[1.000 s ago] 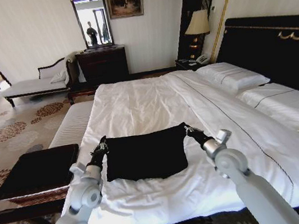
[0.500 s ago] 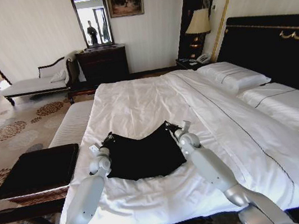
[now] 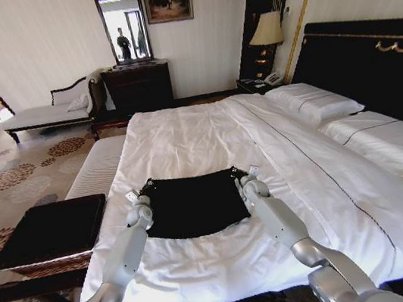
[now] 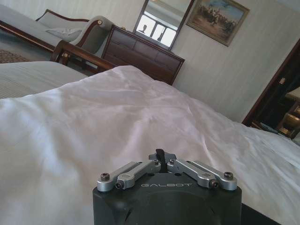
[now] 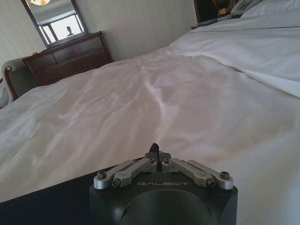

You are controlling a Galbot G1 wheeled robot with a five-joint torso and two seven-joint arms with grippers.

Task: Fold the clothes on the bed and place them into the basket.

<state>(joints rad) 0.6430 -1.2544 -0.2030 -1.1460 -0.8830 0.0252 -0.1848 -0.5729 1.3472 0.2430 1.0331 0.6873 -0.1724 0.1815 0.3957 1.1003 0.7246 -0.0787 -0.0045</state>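
The clothes, a black T-shirt, are held out as a folded rectangle, the far edge just over the white duvet of the bed, near its foot. Both arms reach forward over it. My left gripper is shut on the shirt's far left corner, and my right gripper is shut on the far right corner. In the left wrist view the left gripper has its fingers pressed together low over the duvet, with black cloth at the frame edge. The right gripper looks the same, with black cloth beside it. The basket, wicker-sided with a black top, stands left of the bed.
A pale striped bench runs along the bed's left side beyond the basket. Pillows and the black headboard are at the right. A dresser and chaise longue stand by the far wall.
Both arms have stretched forward, carrying the shirt's held edge away from me across the bed. The shirt was hanging lifted and sagging; it is now lower and stretched out.
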